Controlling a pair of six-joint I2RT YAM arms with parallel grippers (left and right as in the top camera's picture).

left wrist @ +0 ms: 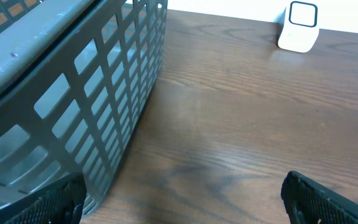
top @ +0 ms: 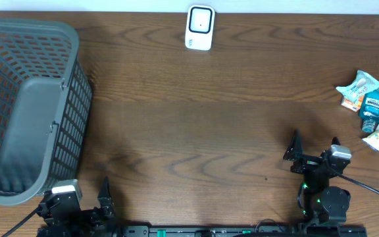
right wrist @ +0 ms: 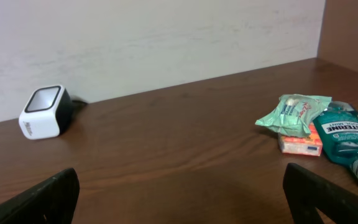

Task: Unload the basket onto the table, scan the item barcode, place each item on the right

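Packaged items (top: 372, 112) for scanning lie heaped at the far right edge of the brown wooden worktop (top: 196, 131); you can't tell from here which one is meant.

Starting at your left, the grey plastic lattice basket (top: 28, 29) stands just beside the left claw (left wrist: 184, 186), whose jaws are spread wide and hold nothing. The white cube-shaped scanner (top: 199, 27) sits at the back, near the middle. The right claw (right wrist: 180, 180) is likewise spread and empty at the near edge. The heap lies ahead of it and off to its right, well apart.

In that heap, the pale green crinkly pouch (right wrist: 294, 112) looks light and soft and is likely to buckle, so pinch it across a flat edge. The flat orange carton (right wrist: 300, 144) touching it seems stiff but sits low. The teal plastic mouthwash bottle (right wrist: 347, 140) is probably the heaviest and slick. Take it across its narrow sides and keep the label clear.
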